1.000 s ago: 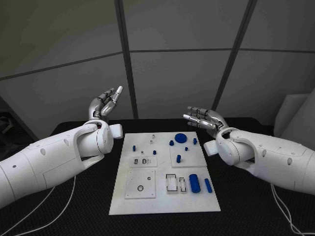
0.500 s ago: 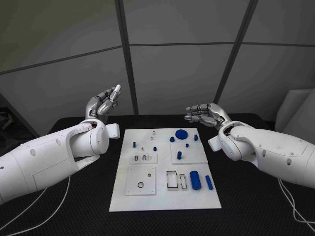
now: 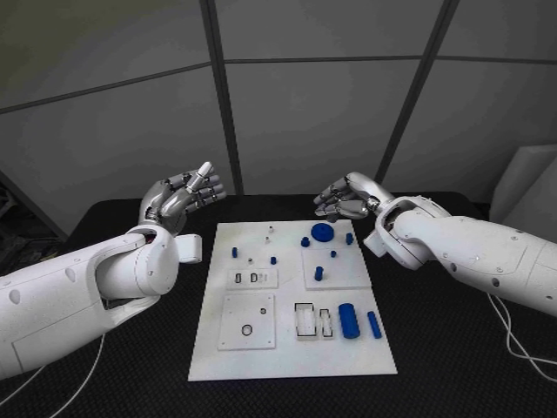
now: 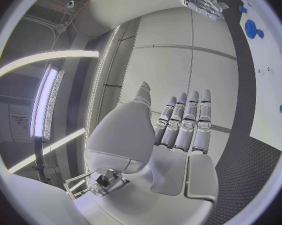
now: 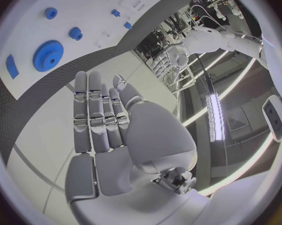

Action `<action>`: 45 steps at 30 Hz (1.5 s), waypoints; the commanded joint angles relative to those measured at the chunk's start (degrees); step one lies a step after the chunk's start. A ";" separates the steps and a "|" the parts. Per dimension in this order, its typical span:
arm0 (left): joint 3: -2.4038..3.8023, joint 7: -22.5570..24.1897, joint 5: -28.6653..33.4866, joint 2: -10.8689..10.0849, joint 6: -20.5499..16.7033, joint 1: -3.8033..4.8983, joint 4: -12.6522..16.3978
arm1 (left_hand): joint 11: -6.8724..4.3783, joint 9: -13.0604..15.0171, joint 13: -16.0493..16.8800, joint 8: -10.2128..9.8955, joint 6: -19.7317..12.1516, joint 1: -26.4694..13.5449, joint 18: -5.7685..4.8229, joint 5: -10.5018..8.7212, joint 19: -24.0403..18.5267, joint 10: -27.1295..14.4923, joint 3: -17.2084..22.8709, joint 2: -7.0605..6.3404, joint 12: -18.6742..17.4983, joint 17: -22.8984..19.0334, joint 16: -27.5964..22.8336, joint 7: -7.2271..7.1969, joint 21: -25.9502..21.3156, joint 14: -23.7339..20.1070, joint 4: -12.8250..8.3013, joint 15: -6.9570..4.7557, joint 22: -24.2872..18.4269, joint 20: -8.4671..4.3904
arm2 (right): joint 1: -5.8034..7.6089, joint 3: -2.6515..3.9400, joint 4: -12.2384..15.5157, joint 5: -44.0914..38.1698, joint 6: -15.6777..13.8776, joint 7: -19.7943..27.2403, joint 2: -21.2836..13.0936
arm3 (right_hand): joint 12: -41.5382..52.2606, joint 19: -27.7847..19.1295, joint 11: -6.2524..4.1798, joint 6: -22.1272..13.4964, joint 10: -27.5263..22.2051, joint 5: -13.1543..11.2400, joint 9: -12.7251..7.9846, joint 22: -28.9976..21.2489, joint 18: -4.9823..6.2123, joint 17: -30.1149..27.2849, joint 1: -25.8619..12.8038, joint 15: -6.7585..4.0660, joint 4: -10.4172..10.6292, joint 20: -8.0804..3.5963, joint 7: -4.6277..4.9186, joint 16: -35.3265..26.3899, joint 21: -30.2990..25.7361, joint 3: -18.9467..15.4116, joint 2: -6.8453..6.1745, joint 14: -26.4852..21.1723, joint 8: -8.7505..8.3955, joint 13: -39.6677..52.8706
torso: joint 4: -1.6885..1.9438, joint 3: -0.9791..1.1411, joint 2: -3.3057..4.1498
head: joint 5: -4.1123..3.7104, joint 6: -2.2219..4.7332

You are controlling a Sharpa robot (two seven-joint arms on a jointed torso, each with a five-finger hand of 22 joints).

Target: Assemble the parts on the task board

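I saw both hands, left [image 3: 178, 196] and right [image 3: 345, 198], raised behind the board [image 3: 291, 348], fingers apart, holding nothing.

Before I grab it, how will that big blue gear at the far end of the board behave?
The gear lies flat on the board, so it probably won't roll until tipped on edge. It looks rigid and light. Its toothed rim should give fingers some purchase, though its low profile may make lifting fiddly.
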 commanded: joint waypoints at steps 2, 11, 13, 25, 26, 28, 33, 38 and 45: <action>0.05 0.33 -1.35 -0.66 3.03 0.02 1.80 | -0.44 0.26 -0.12 0.34 1.64 0.68 -0.62 0.09 1.99 1.56 -0.31 0.53 0.17 -0.10 0.46 1.91 1.00 2.32 -1.01 -0.51 0.15 -0.38 | 0.80 0.06 0.71 -16.84 5.26 -5.77 0.41 | -0.41 2.07 -0.65 0.96 0.84 0.22 0.06 2.20 0.69 2.50 -1.10 -1.12 -0.36 -0.97 -0.39 2.93 3.88 0.27 -0.33 4.63 -0.54 -0.01 | 0.48 -0.05 2.20 | -0.51 0.46; 0.05 -0.14 -2.12 -1.28 4.09 -0.13 3.86 | -0.80 0.54 -0.14 0.42 3.41 0.70 -0.62 0.05 3.47 3.11 -0.95 1.09 -0.17 -0.27 0.19 1.73 1.67 4.03 -2.17 -0.95 0.02 -0.82 | 1.80 0.07 1.43 -30.65 9.81 -11.83 1.74 | -0.45 13.78 -1.07 1.67 -0.90 -0.04 0.14 33.56 -3.43 19.66 -3.63 -1.39 -0.34 -1.45 -0.55 24.29 28.98 1.66 -2.36 6.81 -2.30 0.05 | 1.32 -0.27 3.79 | -1.33 0.65; 0.05 -0.19 -2.15 -1.31 4.18 -0.15 4.11 | -0.81 0.55 -0.13 0.42 3.46 0.70 -0.62 0.05 3.51 3.16 -0.96 1.11 -0.18 -0.28 0.18 1.73 1.69 4.07 -2.20 -0.96 0.02 -0.83 | 1.86 0.07 1.52 -31.80 10.39 -12.47 1.90 | -0.46 15.03 -0.79 1.54 -1.48 -0.09 0.14 37.22 -3.94 24.45 -3.73 -1.19 -0.30 -1.39 -0.55 29.10 31.50 1.76 -2.57 7.05 -2.32 0.01 | 1.40 -0.31 3.89 | -1.38 0.65; 0.04 -0.50 -2.21 -1.56 4.70 -0.21 4.75 | -0.83 0.57 -0.13 0.42 3.59 0.69 -0.62 0.04 3.62 3.27 -1.03 1.13 -0.21 -0.29 0.14 1.74 1.74 4.16 -2.29 -0.98 0.00 -0.86 | 2.01 0.07 1.48 -36.00 12.11 -15.46 2.61 | -0.45 17.12 0.05 0.71 -3.99 0.28 0.17 47.80 -5.31 38.84 -3.55 -0.45 -0.22 -0.34 -0.02 44.22 39.23 2.66 -3.19 5.45 -2.30 0.06 | 1.69 -0.35 4.41 | -1.49 0.56; 0.04 -0.51 -2.21 -1.58 4.70 -0.21 4.75 | -0.83 0.57 -0.13 0.42 3.59 0.69 -0.62 0.04 3.62 3.27 -1.03 1.13 -0.21 -0.29 0.14 1.74 1.74 4.16 -2.29 -0.98 0.00 -0.86 | 2.01 0.07 1.47 -36.06 12.17 -15.53 2.62 | -0.44 17.27 0.05 0.70 -4.00 0.30 0.18 48.23 -5.37 39.32 -3.55 -0.43 -0.21 -0.32 -0.01 44.69 39.50 2.69 -3.17 5.46 -2.29 0.07 | 1.68 -0.34 4.46 | -1.49 0.54; 0.04 -0.61 -2.22 -1.63 4.73 -0.21 4.72 | -0.83 0.59 -0.14 0.41 3.65 0.68 -0.62 0.04 3.66 3.31 -1.07 1.13 -0.23 -0.30 0.10 1.77 1.76 4.17 -2.33 -0.98 0.00 -0.87 | 2.01 0.07 1.43 -36.21 12.46 -15.70 2.68 | -0.43 17.55 0.08 0.69 -3.97 0.38 0.19 49.01 -5.50 40.12 -3.58 -0.43 -0.18 -0.28 -0.01 45.50 39.99 2.77 -3.08 5.48 -2.29 0.08 | 1.72 -0.32 4.50 | -1.43 0.20; 0.04 -0.89 -2.22 -1.74 4.76 -0.21 4.66 | -0.81 0.59 -0.15 0.39 3.68 0.66 -0.63 0.04 3.70 3.33 -1.12 1.10 -0.27 -0.31 0.05 1.80 1.77 4.15 -2.38 -0.98 -0.01 -0.88 | 2.03 0.06 1.31 -36.38 13.91 -15.68 2.95 | -0.37 18.50 0.04 0.69 -3.53 0.74 0.21 51.47 -5.89 42.55 -3.70 -0.44 -0.16 -0.20 -0.06 47.96 41.48 3.16 -2.65 5.58 -2.29 0.13 | 1.73 -0.30 4.68 | -1.27 -0.01; 0.04 -1.07 -2.22 -1.73 4.75 -0.21 4.58 | -0.79 0.59 -0.15 0.37 3.69 0.63 -0.64 0.03 3.73 3.33 -1.19 1.06 -0.31 -0.33 -0.01 1.85 1.78 4.14 -2.42 -0.97 -0.03 -0.88 | 2.03 0.06 1.09 -36.30 15.29 -15.51 3.25 | -0.22 20.07 -0.32 0.93 -1.76 1.20 0.28 54.95 -6.48 45.12 -3.73 -0.68 -0.20 -0.32 -0.30 50.56 43.44 4.18 -1.57 5.78 -2.24 0.30 | 1.67 -0.24 4.82 | -1.20 -0.22; 0.05 -1.23 -2.22 -1.74 4.80 -0.20 4.56 | -0.75 0.59 -0.17 0.33 3.70 0.60 -0.65 0.04 3.77 3.32 -1.25 1.04 -0.37 -0.34 -0.06 1.89 1.79 4.13 -2.47 -0.96 -0.04 -0.89 | 2.03 0.06 0.75 -35.95 16.25 -15.29 3.46 | -0.33 21.23 -0.65 1.36 -0.33 1.36 0.38 57.53 -6.93 47.24 -3.94 -0.88 -0.16 -0.51 -0.52 52.73 44.86 5.33 -0.67 5.88 -2.19 0.32 | 1.74 -0.24 5.02 | -1.26 -0.46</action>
